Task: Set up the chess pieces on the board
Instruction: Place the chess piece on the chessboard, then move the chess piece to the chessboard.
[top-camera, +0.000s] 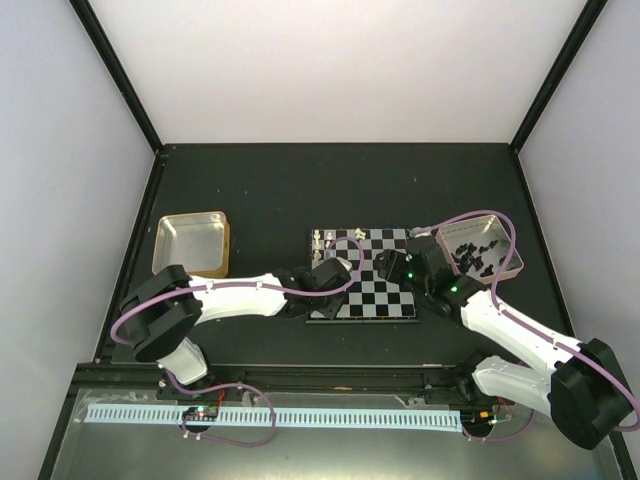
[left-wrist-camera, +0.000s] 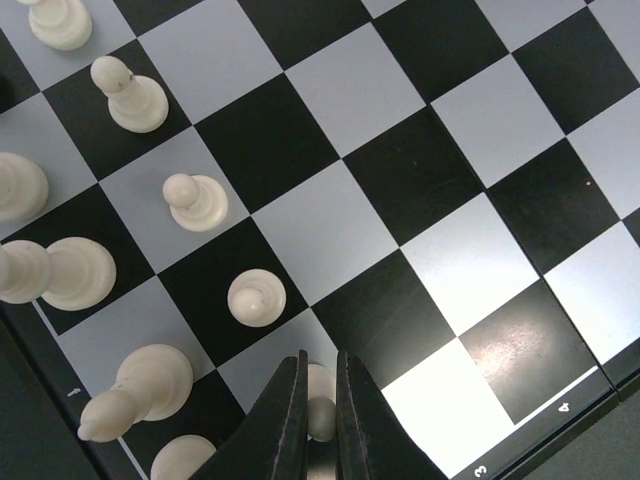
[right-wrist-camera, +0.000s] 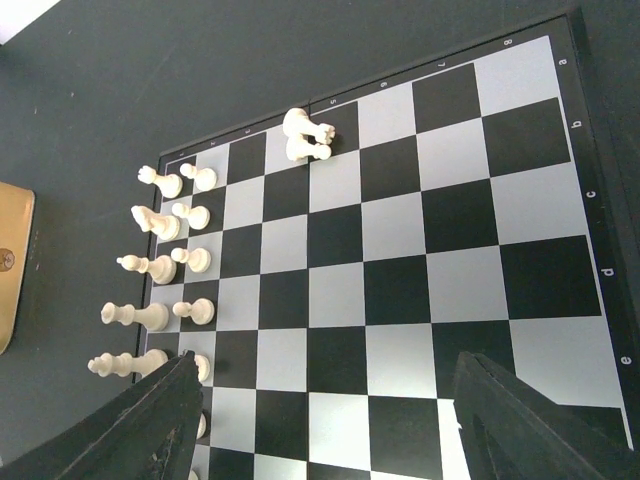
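The board (top-camera: 382, 300) lies mid-table. In the left wrist view, white pieces (left-wrist-camera: 198, 203) stand on the board's (left-wrist-camera: 420, 160) two edge rows. My left gripper (left-wrist-camera: 320, 362) is shut on a white pawn (left-wrist-camera: 321, 412), which stands upright on a grey square near the rim. In the top view the left gripper (top-camera: 336, 275) is over the board's left part. My right gripper (right-wrist-camera: 330, 410) is open and empty above the board (right-wrist-camera: 400, 260). White pieces (right-wrist-camera: 160, 225) line its left edge. Two white pieces (right-wrist-camera: 305, 135) lie together at the far edge.
A gold metal tray (top-camera: 170, 262) sits left of the board. A pinkish tray (top-camera: 515, 262) holding several black pieces (top-camera: 470, 250) sits right of it. The right gripper (top-camera: 395, 268) hovers close to the left one. Dark posts and pale walls enclose the table.
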